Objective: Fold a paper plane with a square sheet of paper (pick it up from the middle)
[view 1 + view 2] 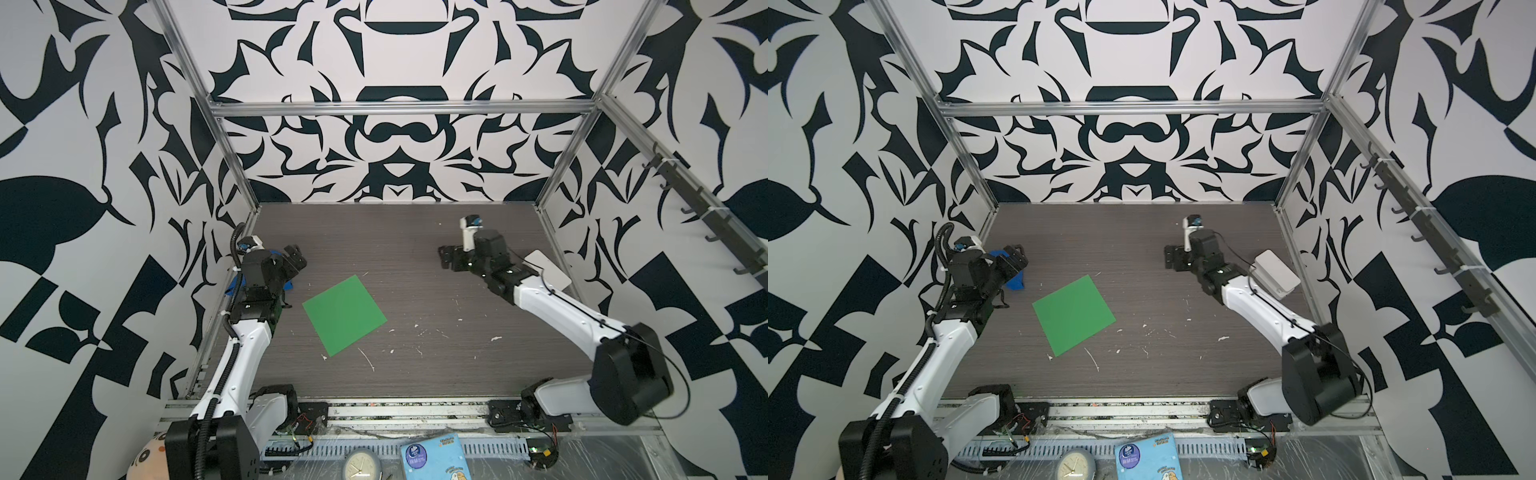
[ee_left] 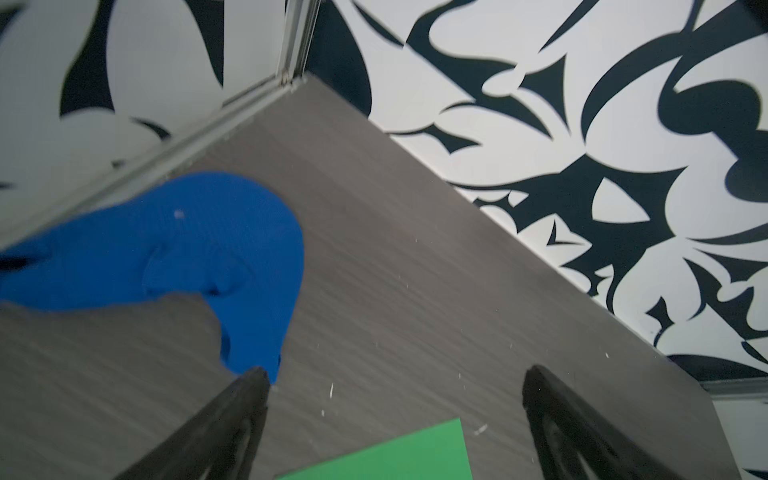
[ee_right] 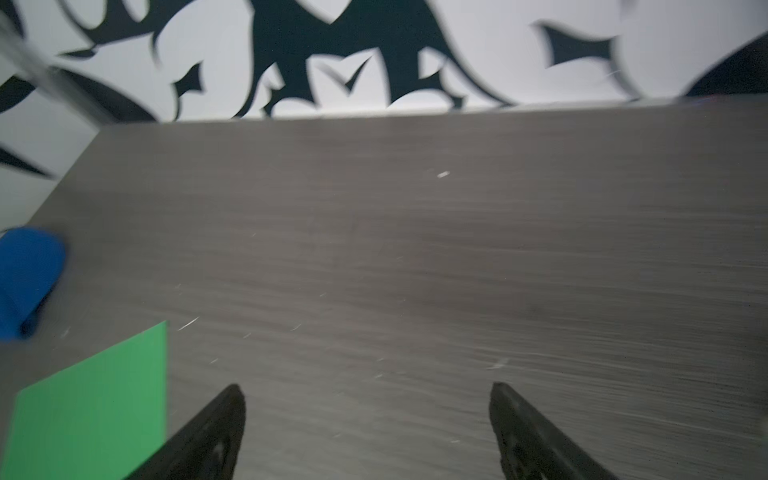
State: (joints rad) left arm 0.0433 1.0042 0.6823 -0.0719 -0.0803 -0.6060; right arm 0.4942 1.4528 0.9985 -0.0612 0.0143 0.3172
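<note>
Left of the middle of the dark wood-grain surface [image 1: 415, 232] is where you'll find the square sheet of paper [image 1: 344, 315], lying flat and unfolded, turned so its corners point roughly toward the walls, plain green with no creases you can make out. Your left claw [image 1: 297, 257] sits near the left wall, up over a blue cloth cap [image 2: 187, 249], and its jaws are spread wide with nothing between them. From the left wrist view you only catch one corner of the green sheet below the fingertips, so it's close to the paper but not touching it. Your right claw [image 1: 445, 257] is way over on the right side, pointing in toward the middle, jaws also spread wide and empty, well apart from the sheet. Little white scraps [image 1: 494, 338] are scattered on the surface just beside and to the right of the paper, and a white box [image 1: 1275, 272] sits against the right wall behind the right arm.
</note>
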